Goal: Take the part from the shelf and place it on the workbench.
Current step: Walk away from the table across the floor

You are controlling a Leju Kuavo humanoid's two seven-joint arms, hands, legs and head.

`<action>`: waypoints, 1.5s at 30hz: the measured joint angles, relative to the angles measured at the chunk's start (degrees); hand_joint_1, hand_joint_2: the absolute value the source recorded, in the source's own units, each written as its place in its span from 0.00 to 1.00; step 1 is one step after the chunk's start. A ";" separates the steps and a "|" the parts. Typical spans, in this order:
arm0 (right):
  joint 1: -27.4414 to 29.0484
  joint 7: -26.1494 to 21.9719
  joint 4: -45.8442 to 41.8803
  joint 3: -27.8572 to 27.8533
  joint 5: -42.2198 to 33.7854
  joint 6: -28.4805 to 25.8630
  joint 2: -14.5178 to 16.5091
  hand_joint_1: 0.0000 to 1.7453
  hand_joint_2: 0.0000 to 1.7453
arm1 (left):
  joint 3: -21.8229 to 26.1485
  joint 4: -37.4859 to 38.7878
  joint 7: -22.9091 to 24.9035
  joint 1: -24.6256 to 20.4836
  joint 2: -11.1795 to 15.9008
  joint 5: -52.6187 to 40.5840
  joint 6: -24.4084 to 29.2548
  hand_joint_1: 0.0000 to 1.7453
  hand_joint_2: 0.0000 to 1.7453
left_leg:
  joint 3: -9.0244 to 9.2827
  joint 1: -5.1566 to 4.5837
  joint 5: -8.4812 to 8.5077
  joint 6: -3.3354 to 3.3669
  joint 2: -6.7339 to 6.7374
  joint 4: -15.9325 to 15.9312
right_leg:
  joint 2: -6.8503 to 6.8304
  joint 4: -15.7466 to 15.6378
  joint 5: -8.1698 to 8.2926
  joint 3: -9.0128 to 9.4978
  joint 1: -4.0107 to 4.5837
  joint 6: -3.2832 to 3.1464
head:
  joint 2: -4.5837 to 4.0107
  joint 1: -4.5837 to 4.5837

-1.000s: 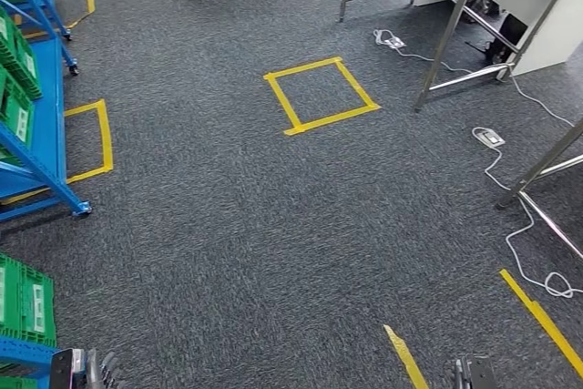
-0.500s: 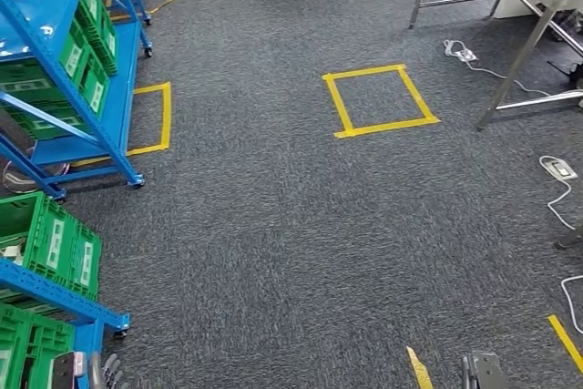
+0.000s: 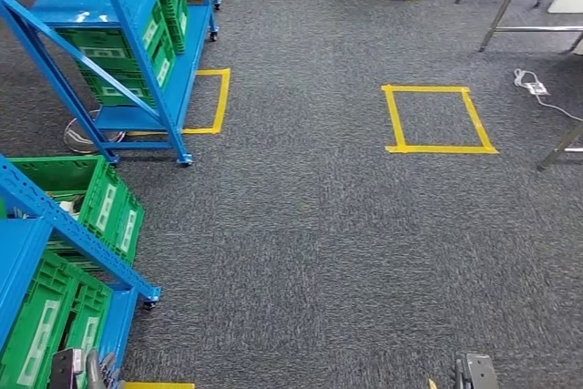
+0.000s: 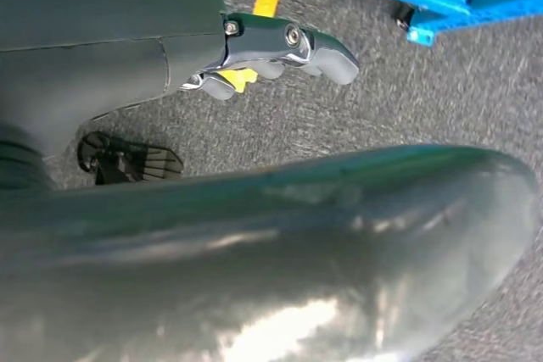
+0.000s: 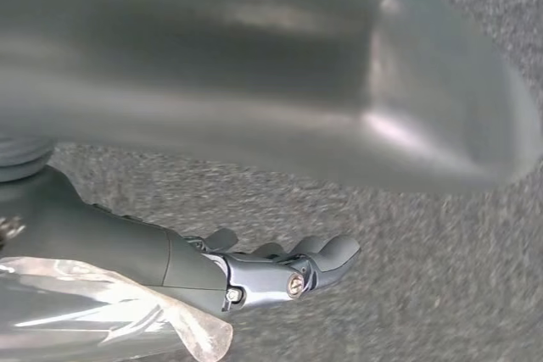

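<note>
With both hands hanging at my sides, left hand [image 4: 282,52] and right hand [image 5: 282,273] loosely extended and grasping nothing, I'd finish squaring up to the shelf [image 3: 130,52] ahead-left of my fingers; I can't pick out the part.

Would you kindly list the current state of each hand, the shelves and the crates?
Left hand: hanging, holding nothing.
Right hand: hanging, holding nothing.
Near blue shelf: standing, green crates on it.
Far blue shelf: standing, loaded with crates.
</note>
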 joint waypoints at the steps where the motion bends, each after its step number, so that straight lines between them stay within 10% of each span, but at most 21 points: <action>1: 0.00 -0.01 -0.01 0.04 -0.05 -0.03 -0.03 0.00 0.00 | 0.00 0.05 0.00 -0.01 -0.03 0.03 -0.04 0.00 0.00 | 0.14 0.03 -0.07 -0.07 -0.81 0.01 | 0.96 -3.93 2.52 1.45 -0.04 -0.16 | 0.00 0.02; 4: 0.07 0.07 -0.02 0.18 -0.29 -0.20 -0.21 0.00 0.00 | 0.00 0.16 -0.08 -0.20 -0.17 0.09 -0.16 0.00 0.00 | -0.19 0.02 -0.21 -0.79 -3.09 0.33 | 4.49 -12.11 5.58 4.94 -0.28 -0.64 | 0.00 -0.03; 9: 0.04 0.20 -0.09 0.32 -0.52 -0.42 -0.34 0.00 0.00 | 0.00 0.29 -0.15 -0.18 -0.24 0.23 -0.22 0.00 0.00 | -0.84 0.37 0.12 -1.55 -4.47 0.18 | 4.02 -12.55 5.23 5.39 -0.08 -1.05 | 0.00 -0.07; 13: 0.37 0.30 -0.40 0.72 -0.91 -0.53 -0.43 0.00 0.00 | -0.04 0.66 -0.20 -0.38 -0.37 0.27 -0.31 0.00 0.00 | -8.20 0.46 -7.61 -3.23 2.73 15.91 | -2.01 -13.56 5.43 5.92 0.09 -2.68 | 0.00 -0.58; 14: 0.34 0.31 -0.40 0.74 -0.91 -0.54 -0.44 0.00 0.00 | -0.04 0.73 -0.20 -0.31 -0.37 0.27 -0.31 0.00 0.00 | -8.43 0.52 -7.14 -3.30 2.88 16.51 | -2.97 -13.56 5.33 5.98 0.17 -2.70 | 0.00 -0.59; 17: 0.22 0.32 -0.40 0.84 -0.92 -0.55 -0.44 0.00 0.00 | -0.01 0.88 -0.20 -0.24 -0.34 0.28 -0.31 0.00 0.00 | -2.90 0.17 -1.71 -2.73 5.71 5.99 | -5.18 -13.53 4.91 6.56 0.37 -2.38 | 0.00 -0.61; 20: 0.11 0.33 -0.42 0.90 -0.92 -0.55 -0.44 0.00 0.00 | 0.02 0.92 -0.21 -0.41 -0.33 0.29 -0.31 0.00 0.00 | -0.19 -0.63 -0.34 -1.57 8.19 0.25 | -7.05 -13.50 4.44 7.03 0.64 -1.64 | 0.00 -0.48; 22: -0.03 0.36 -0.53 0.98 -1.03 -0.62 -0.44 0.00 0.00 | 0.03 0.97 -0.22 -0.26 -0.31 0.32 -0.31 0.00 0.00 | -0.25 -0.59 0.01 -0.95 6.73 -0.12 | -7.64 -13.59 4.17 7.39 0.54 -1.03 | 0.00 -0.44; 24: -0.04 0.39 -0.68 1.24 -1.25 -0.76 -0.48 0.00 0.00 | 0.04 1.02 -0.27 -0.26 -0.33 0.35 -0.34 0.00 0.00 | -0.08 -0.26 0.46 -0.31 5.41 -0.60 | -4.94 -11.49 2.46 6.56 0.30 -0.49 | 0.00 -0.33; 26: 0.19 0.46 -0.73 1.48 -1.42 -0.95 -0.65 0.00 0.00 | 0.03 1.06 -0.32 -0.52 -0.37 0.37 -0.39 0.00 0.00 | -0.16 -0.09 0.70 0.03 3.97 -0.71 | -1.46 -4.48 -1.20 3.26 0.09 -0.26 | 0.00 -0.09; 29: 0.42 0.56 -0.71 1.61 -1.55 -1.07 -0.85 0.00 0.00 | 0.03 1.23 -0.33 -0.54 -0.39 0.41 -0.42 0.00 0.00 | -0.19 -0.12 0.75 0.11 1.60 -0.67 | -0.44 3.31 -2.97 -1.06 0.06 -0.14 | 0.00 0.01; 33: 0.38 0.56 -0.72 1.79 -1.60 -1.08 -0.99 0.00 0.00 | 0.02 1.43 -0.33 -0.62 -0.47 0.41 -0.45 0.00 0.00 | 0.01 -0.10 0.54 -0.39 -1.59 -0.31 | 2.89 -9.63 4.46 4.17 -0.41 -0.27 | 0.00 -0.01; 35: 0.40 0.65 -0.72 1.87 -1.71 -1.14 -1.08 0.00 0.00 | 0.03 1.46 -0.38 -0.65 -0.48 0.43 -0.49 0.00 0.00 | -0.53 -0.07 0.58 -1.06 -2.97 0.01 | 4.53 -12.66 4.92 5.70 -0.54 -0.54 | 0.00 -0.03; 38: 0.29 0.75 -0.81 2.10 -2.04 -1.30 -1.16 0.00 0.00 | 0.02 1.60 -0.45 -0.35 -0.47 0.44 -0.55 0.00 0.00 | -1.33 0.16 0.44 -2.04 -3.79 0.52 | 2.73 -12.97 5.12 6.04 -0.51 -1.47 | 0.00 -0.08; 43: 0.65 0.83 -0.91 2.37 -2.20 -1.45 -1.31 0.00 0.00 | 0.03 1.79 -0.56 -0.73 -0.50 0.44 -0.57 0.00 0.00 | -8.05 0.20 -7.07 -3.01 2.56 15.36 | -1.81 -13.24 4.99 6.15 -0.15 -2.61 | 0.00 -0.71; 45: 0.59 0.83 -0.91 2.42 -2.21 -1.50 -1.34 0.00 0.00 | 0.02 1.88 -0.57 -0.57 -0.52 0.45 -0.59 0.00 0.00 | -8.07 0.30 -6.05 -3.02 2.92 15.91 | -3.48 -13.23 4.84 6.25 0.01 -2.68 | 0.00 -0.72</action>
